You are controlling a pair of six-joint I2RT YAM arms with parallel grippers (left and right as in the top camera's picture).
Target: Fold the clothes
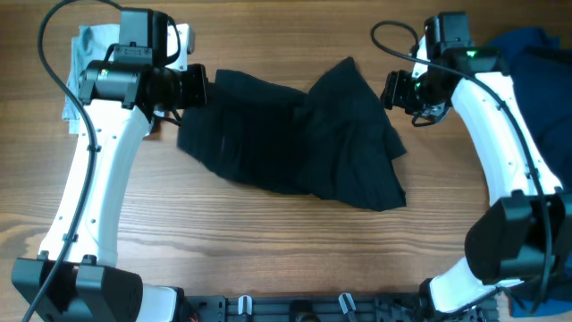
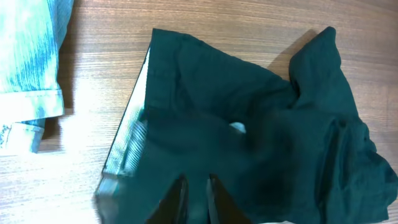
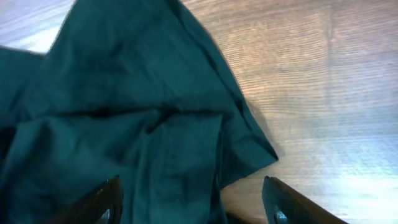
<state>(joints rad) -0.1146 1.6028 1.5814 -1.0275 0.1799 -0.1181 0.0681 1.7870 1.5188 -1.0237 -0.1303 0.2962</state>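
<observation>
- The black shorts (image 1: 295, 134) lie crumpled in the middle of the wooden desk (image 1: 268, 250), spread from left to right between the two arms, with a peaked fold rising toward the far edge.
- In the left wrist view the shorts (image 2: 249, 124) show their whitish inner waistband (image 2: 127, 143) along the left edge. The cloth nearest the camera is blurred.
- The left hand (image 1: 198, 87) sits at the upper left corner of the shorts. Its fingers (image 2: 179, 200) are clenched almost together in the dark cloth, gripping the shorts near the waist.
- The right hand (image 1: 393, 89) hangs just beside the upper right edge of the shorts. In the right wrist view its fingers (image 3: 106, 199) stand wide apart, released, with nothing between them. A loose corner of the shorts (image 3: 143, 124) lies below them.
- A pale blue garment (image 1: 85, 54) lies at the far left of the desk, behind the left arm and apart from the shorts.
- A dark blue garment (image 1: 536, 54) lies at the far right corner, behind the right arm.
</observation>
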